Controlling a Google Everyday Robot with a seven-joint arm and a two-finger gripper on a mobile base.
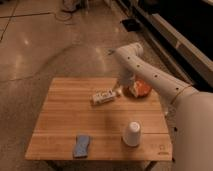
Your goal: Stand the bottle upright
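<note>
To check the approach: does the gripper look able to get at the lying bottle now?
Probably yes. The gripper hangs close by one end of the bottle, which lies on its side, and nothing stands between them; the white cup is well apart.

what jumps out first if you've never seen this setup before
The big white robot arm reaches in from the right, its gripper low over the far side of the wooden table, right beside the bottle, which lies on its side. Nearer the front edge are a white paper cup, right of centre, and a blue sponge, to the left.
</note>
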